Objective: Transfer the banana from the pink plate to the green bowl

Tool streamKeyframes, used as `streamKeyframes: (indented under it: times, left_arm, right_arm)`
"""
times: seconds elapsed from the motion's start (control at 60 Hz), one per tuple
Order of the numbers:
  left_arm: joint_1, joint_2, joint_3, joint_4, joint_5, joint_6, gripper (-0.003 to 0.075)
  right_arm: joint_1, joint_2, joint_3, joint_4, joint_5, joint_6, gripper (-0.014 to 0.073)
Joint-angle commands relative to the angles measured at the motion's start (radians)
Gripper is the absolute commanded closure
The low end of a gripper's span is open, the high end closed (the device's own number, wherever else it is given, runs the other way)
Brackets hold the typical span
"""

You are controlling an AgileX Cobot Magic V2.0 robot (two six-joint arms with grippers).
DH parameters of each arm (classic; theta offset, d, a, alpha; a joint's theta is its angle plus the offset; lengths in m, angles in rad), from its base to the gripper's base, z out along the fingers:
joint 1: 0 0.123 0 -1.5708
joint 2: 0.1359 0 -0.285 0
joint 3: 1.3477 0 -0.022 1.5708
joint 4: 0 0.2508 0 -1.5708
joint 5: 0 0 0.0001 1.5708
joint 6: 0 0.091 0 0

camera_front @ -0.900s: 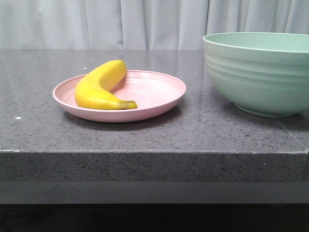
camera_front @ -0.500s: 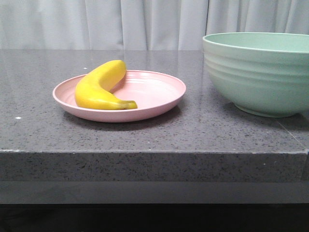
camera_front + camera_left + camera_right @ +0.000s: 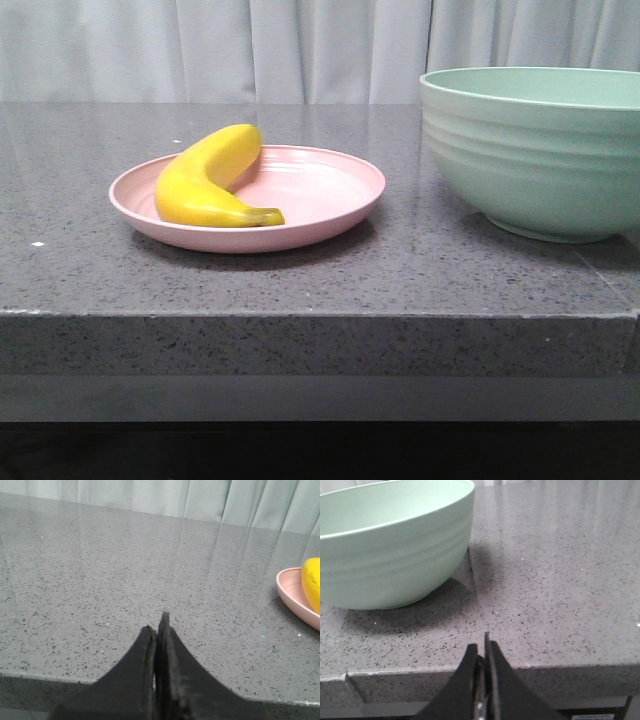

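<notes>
black jaws closed, both empty

place: we read it as a staged test bench, kitchen-like | evidence: speckled grey stone countertop [image 3: 300, 270] | pale pleated curtain [image 3: 300, 50] closing off everything behind it

left tool [image 3: 157, 625] and right tool [image 3: 481, 645] both have fingers pressed together, holding nothing.
</notes>
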Motion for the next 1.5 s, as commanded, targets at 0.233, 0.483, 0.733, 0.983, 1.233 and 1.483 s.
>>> streamKeyframes:
  times: [0.233,0.483,0.733,0.983,1.233,1.483]
  left_arm:
    - [0.001,-0.019,0.002,-0.009,-0.088,0.000,0.0741]
    - [0.001,-0.019,0.002,-0.009,-0.135,0.000,0.0741]
    - [0.001,-0.019,-0.003,-0.009,-0.194,0.000,0.0741]
    - [0.001,0.056,-0.206,-0.003,-0.075,0.000,0.0741]
    - [0.001,0.354,-0.446,0.017,0.019,0.000,0.0741]
    - [0.001,0.434,-0.476,0.017,-0.025,0.000,0.0713]
  right_arm:
    - [-0.008,-0.022,0.001,-0.008,-0.071,0.001,0.0652]
    - [-0.008,-0.022,0.001,-0.008,-0.071,0.001,0.0652]
    - [-0.007,-0.022,0.000,0.022,-0.087,0.001,0.0652]
    - [-0.004,0.001,-0.131,-0.012,-0.039,0.000,0.0652]
    - [-0.004,0.234,-0.404,-0.043,0.028,0.000,0.0652]
    - [-0.004,0.414,-0.517,-0.040,0.081,0.000,0.0644]
